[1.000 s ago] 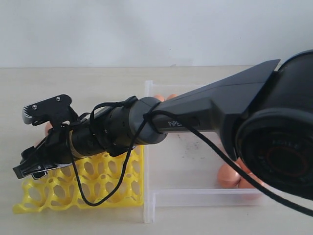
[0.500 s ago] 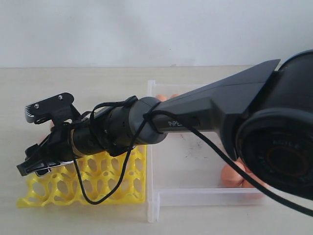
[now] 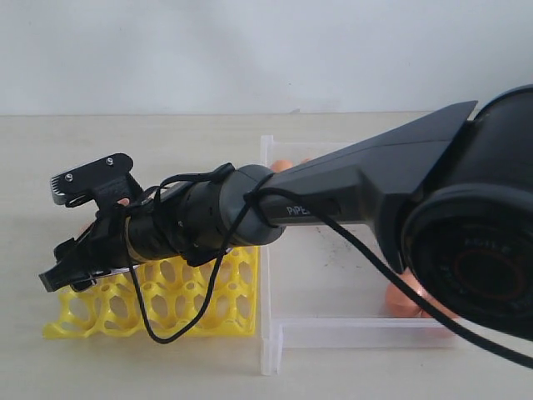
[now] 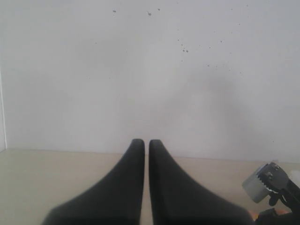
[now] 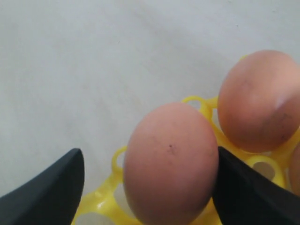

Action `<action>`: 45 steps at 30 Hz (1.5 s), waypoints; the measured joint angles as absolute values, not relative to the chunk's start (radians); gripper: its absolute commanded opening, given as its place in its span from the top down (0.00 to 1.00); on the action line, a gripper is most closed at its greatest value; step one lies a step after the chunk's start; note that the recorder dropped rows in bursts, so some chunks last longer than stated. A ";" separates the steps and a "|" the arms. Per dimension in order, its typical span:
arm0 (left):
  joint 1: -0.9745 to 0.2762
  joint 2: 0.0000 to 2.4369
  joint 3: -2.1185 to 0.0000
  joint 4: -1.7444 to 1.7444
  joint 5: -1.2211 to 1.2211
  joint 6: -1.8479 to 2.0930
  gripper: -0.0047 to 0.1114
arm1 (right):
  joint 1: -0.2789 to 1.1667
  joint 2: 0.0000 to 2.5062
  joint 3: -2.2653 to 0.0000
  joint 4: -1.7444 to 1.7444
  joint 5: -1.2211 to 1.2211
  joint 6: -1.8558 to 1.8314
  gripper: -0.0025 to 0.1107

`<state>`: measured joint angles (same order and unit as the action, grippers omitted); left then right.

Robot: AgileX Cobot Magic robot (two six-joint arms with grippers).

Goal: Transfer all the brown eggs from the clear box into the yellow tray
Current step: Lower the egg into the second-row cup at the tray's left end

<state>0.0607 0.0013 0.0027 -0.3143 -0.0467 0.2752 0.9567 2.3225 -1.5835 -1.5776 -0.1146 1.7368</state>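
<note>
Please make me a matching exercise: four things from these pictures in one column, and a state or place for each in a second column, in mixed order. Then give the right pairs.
1. left gripper
2. right gripper
3. yellow tray
4. clear box

a. open, a brown egg between its jaws
b. shut
c. transparent, right of the tray in the exterior view
d. lattice of round cups

Pairs: 1-b, 2-a, 3-d, 4-c

right arm blocks far rows of yellow tray and most of clear box, brown eggs in box only slivers, count unclear, right wrist view: third egg cropped at frame edge, nearest egg cut off too
</note>
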 measured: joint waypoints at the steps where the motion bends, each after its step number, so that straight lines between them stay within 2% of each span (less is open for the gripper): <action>1: 0.061 0.001 0.003 -0.314 -0.047 0.275 0.93 | 0.957 2.323 -1.583 -1.578 -0.112 1.735 0.37; 21: 0.061 0.001 0.003 -0.314 -0.047 0.275 0.93 | 0.957 2.254 -1.583 -1.579 -0.023 1.752 0.37; 23: 0.061 0.001 0.003 -0.314 -0.047 0.275 0.93 | 0.957 2.236 -1.583 -1.579 -0.029 1.754 0.43; 24: 0.061 0.001 0.003 -0.314 -0.047 0.275 0.93 | 0.957 2.233 -1.583 -1.579 -0.040 1.754 0.52; 25: 0.061 0.001 0.003 -0.314 -0.047 0.275 0.93 | 0.957 2.226 -1.583 -1.579 -0.057 1.754 0.70; 26: 0.061 0.001 0.003 -0.314 -0.047 0.275 0.93 | 0.957 2.221 -1.583 -1.579 -0.086 1.754 0.81; 27: 0.061 0.001 0.003 -0.314 -0.047 0.275 0.93 | 0.959 2.220 -1.583 -1.579 -0.100 1.754 0.97; 31: 0.061 0.001 0.003 -0.314 -0.047 0.275 0.93 | 0.966 2.219 -1.575 -1.599 -0.144 1.759 0.98; 41: 0.061 0.001 0.003 -0.314 -0.047 0.275 0.93 | 0.964 2.218 -1.550 -1.614 -0.079 1.865 0.98; 45: 0.061 0.001 0.003 -0.314 -0.047 0.275 0.93 | 0.951 2.218 -1.550 -1.615 -0.143 1.924 0.98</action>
